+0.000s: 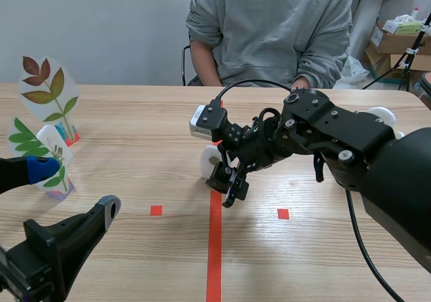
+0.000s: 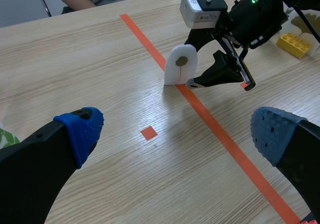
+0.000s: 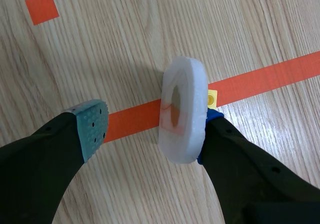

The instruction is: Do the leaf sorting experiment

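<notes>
Though it looks stiff, leaf card (image 1: 210, 162), upright on the tape line (image 1: 214, 248): I judge it light, tippy.
Scene: right gripper (image 1: 230, 185) straddles it. Left wrist: left gripper (image 2: 177, 134) wide, empty. Right wrist: one finger (image 3: 240, 154) touches, other apart; pinch flat faces.

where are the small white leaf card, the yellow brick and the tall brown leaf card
small white leaf card (image 2: 179, 74), left wrist view, white face below the leaf
yellow brick (image 2: 295, 44), left wrist view, studded top
tall brown leaf card (image 1: 48, 92), scene view, middle of its leafy face

white card (image 2: 181, 66) with an olive spot — yellow brick (image 2: 294, 44), blue dotted pads (image 2: 82, 131).
</notes>
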Robot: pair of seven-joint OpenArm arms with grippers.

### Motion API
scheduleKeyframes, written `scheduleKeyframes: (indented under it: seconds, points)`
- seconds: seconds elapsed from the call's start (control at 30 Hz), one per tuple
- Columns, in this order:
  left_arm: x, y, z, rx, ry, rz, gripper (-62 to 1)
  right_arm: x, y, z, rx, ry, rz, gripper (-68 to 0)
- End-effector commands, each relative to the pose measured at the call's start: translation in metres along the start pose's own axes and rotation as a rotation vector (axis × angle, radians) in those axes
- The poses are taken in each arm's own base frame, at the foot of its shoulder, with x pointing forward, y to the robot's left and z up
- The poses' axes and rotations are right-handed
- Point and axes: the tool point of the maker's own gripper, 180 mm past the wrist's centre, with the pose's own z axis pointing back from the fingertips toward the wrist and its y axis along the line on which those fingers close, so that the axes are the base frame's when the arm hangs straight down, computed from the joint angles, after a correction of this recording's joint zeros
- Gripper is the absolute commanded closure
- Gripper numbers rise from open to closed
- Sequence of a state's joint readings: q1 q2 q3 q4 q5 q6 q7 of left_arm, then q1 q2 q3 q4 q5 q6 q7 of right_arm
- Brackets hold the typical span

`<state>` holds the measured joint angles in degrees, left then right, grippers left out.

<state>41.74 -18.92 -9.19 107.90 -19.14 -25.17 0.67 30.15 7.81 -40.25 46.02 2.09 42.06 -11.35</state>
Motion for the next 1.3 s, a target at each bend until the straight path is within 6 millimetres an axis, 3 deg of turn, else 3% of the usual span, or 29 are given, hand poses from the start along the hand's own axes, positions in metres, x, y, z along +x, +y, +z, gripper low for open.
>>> scheduleKeyframes:
  seconds: [0.0, 0.1, 0.4, 0.5, 0.77, 1.0, 1.27]
  points:
    - [0.010, 0.000, 0.000, 0.002, -0.030, -0.006, -62.3, 0.020, -0.013, 0.008, -0.019, -0.044, 0.034, -24.9]
    - [0.010, 0.000, 0.000, 0.002, -0.030, -0.006, -62.3, 0.019, -0.013, 0.008, -0.019, -0.044, 0.034, -15.4]
    - [0.010, 0.000, 0.000, 0.002, -0.030, -0.006, -62.3, 0.020, -0.012, 0.008, -0.019, -0.044, 0.034, -4.7]
    - [0.010, 0.000, 0.000, 0.002, -0.030, -0.006, -62.3, 0.021, -0.013, 0.008, -0.020, -0.046, 0.037, -1.9]
    - [0.010, 0.000, 0.000, 0.002, -0.030, -0.006, -62.3, 0.023, -0.016, 0.016, -0.028, -0.028, 0.018, -2.0]
    - [0.010, 0.000, 0.000, 0.002, -0.031, -0.006, -62.3, 0.004, -0.038, 0.054, -0.147, -0.047, -0.165, -2.0]
    - [0.010, 0.000, 0.000, 0.002, -0.030, -0.006, -62.3, -0.053, -0.057, 0.111, -0.335, -0.049, -0.397, -2.0]
